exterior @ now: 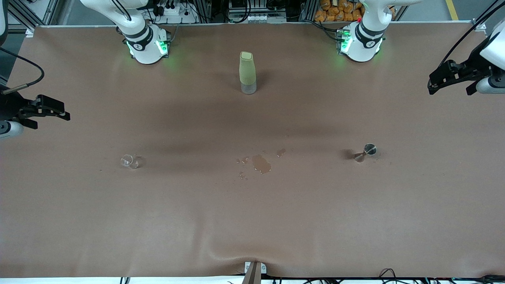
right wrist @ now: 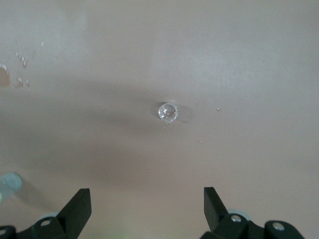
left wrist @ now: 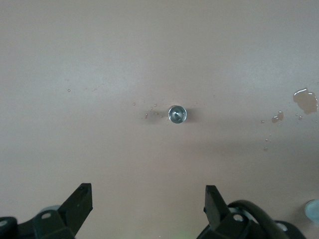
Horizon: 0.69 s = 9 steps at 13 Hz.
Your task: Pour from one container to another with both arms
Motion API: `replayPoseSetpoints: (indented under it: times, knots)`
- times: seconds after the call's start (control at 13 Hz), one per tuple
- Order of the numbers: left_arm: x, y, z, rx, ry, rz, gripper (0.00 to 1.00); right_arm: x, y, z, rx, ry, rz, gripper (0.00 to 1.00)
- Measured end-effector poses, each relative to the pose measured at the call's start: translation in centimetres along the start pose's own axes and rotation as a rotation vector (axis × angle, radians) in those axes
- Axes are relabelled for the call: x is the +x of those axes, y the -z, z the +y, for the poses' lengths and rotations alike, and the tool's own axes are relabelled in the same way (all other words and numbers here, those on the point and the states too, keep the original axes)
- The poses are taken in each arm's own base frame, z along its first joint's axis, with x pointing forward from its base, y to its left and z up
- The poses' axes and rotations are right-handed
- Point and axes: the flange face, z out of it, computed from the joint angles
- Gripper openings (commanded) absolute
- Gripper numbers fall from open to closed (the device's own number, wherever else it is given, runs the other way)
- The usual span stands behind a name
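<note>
While both arms wait raised over the table's point(exterior: 252, 221) ends, treat each container as lying straight ahead of its own pincer.

- Note the left gripper point(exterior: 449, 85), fingers spread and grasping nothing, over the left arm's end.
- Find the metal jigger point(exterior: 366, 152) upright on the table, centred ahead of the open jaws in the left wrist view point(left wrist: 177, 113) and well apart from them.
- Note the right gripper point(exterior: 47, 114), likewise released, over the right arm's end.
- Find the small glass point(exterior: 130, 161) upright, centred likewise in the right wrist view point(right wrist: 168, 112).
- Pair jigger with left arm and glass with right, as each is nearer.
- Observe a wet patch point(exterior: 261, 163) between the two containers, and a green bottle point(exterior: 247, 73) nearer the bases.
- Read the scene as either containers awaiting pickup or containers set back down after pouring.
</note>
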Motion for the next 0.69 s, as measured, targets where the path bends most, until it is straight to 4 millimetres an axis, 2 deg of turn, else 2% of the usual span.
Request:
replayPoseSetpoints:
  times: [0.39, 0.69]
  knots:
    - [-0.3, -0.5, 2.5, 0.005, 0.016, -0.009, 1.00, -0.2, 0.0, -0.9, 0.001, -0.157, -0.015, 1.00]
    - [-0.3, -0.5, 2.6, 0.005, 0.016, -0.009, 1.00, -0.7, 0.4, -2.0, 0.000, -0.167, -0.009, 1.00]
